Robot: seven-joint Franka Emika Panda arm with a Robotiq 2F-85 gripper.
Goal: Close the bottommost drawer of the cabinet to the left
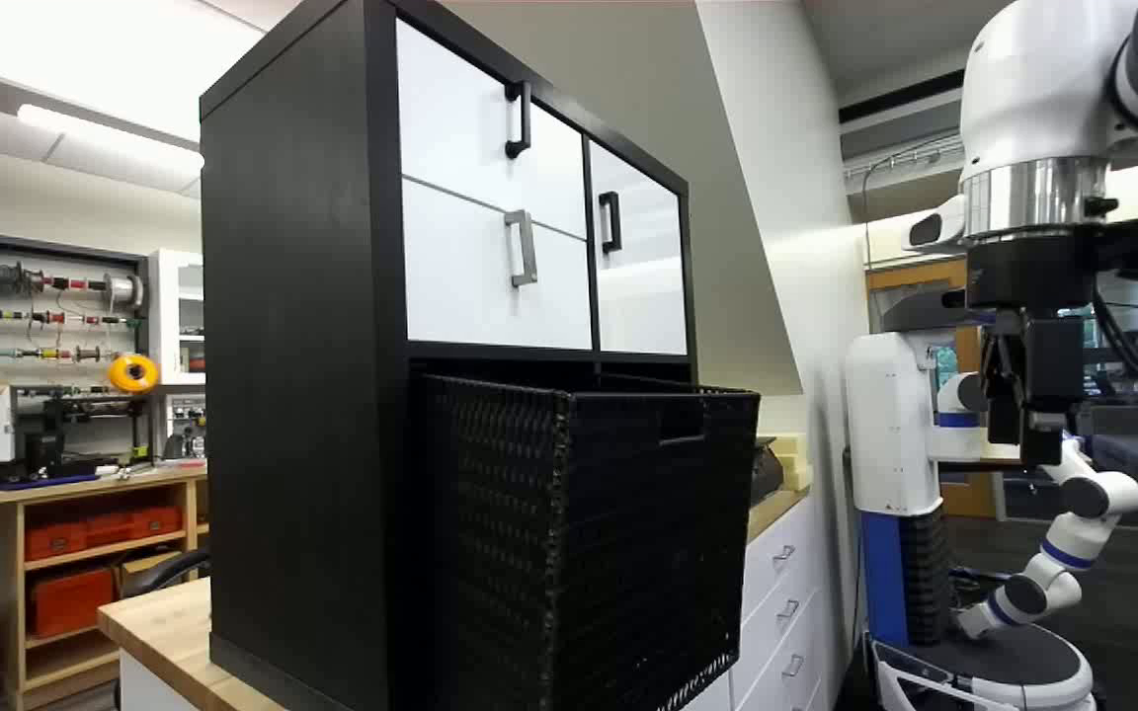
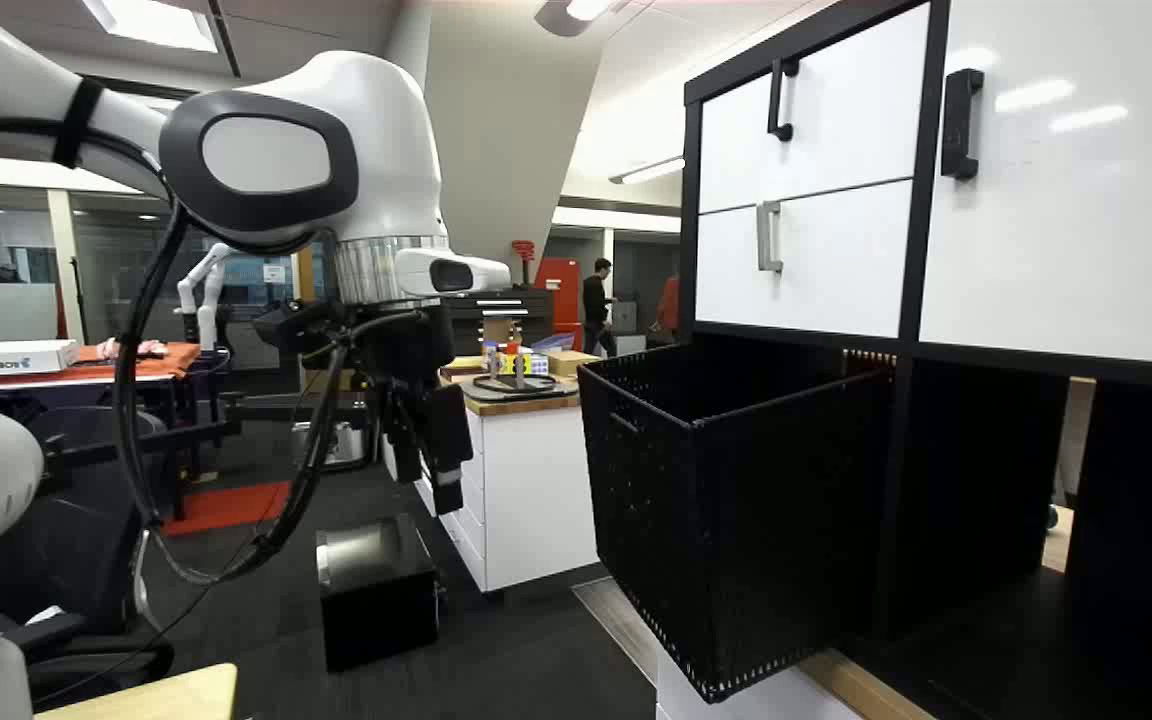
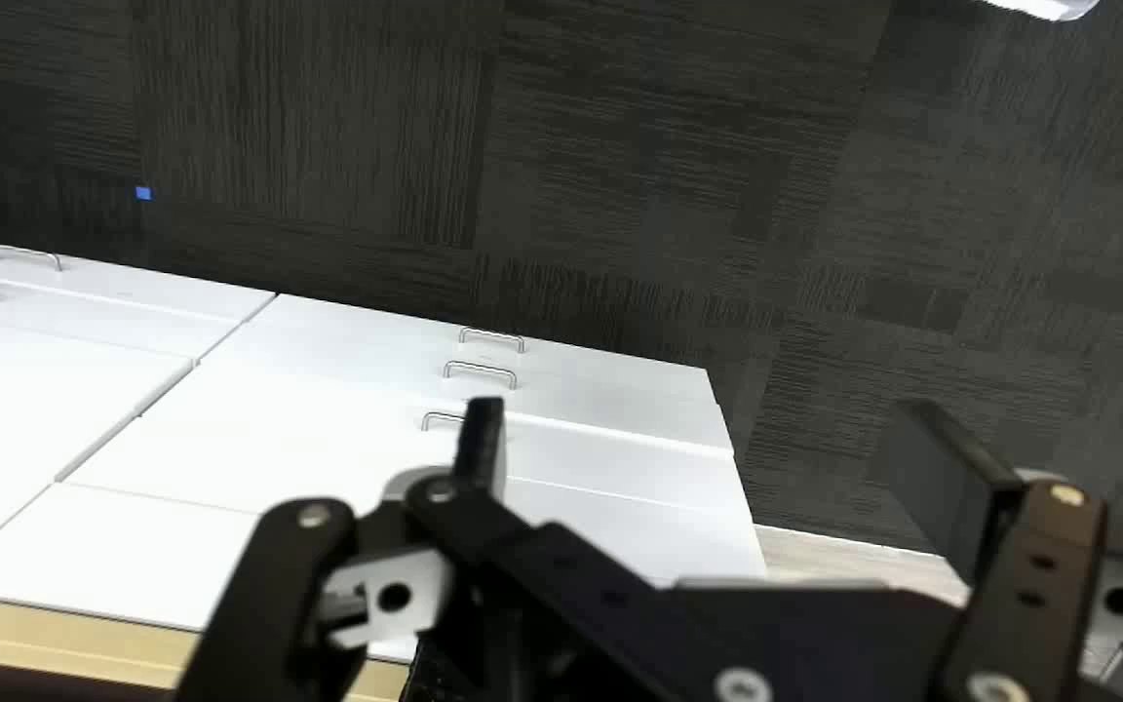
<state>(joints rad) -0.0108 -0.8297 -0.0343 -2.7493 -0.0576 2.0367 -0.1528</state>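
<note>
We figure nothing's done yet tbh: the drawer point(image 2: 641, 500) juts well out of the cabinet point(image 1: 292, 395), low down. Our claw point(image 3: 713, 439) is spread wide, holding nothing, out front of the cabinet, not touching the drawer. Whole push looks left to do.

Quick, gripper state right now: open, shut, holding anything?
Gripper: open, jaws well apart in the wrist view, holding nothing.
</note>
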